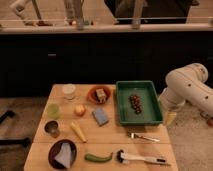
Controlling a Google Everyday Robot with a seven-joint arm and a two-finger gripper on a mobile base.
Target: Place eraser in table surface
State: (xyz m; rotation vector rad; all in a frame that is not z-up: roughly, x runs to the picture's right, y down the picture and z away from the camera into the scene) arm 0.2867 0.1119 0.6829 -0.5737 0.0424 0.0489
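Eraser (101,94) sits in orange bowl (90,96) toward 12 o'clock on table surface (115,139), blue sponge (100,116) at its 6 o'clock, green tray (139,121) at its 3 o'clock, gripper (171,118) empty, jaws apart, off table's 3 o'clock edge.
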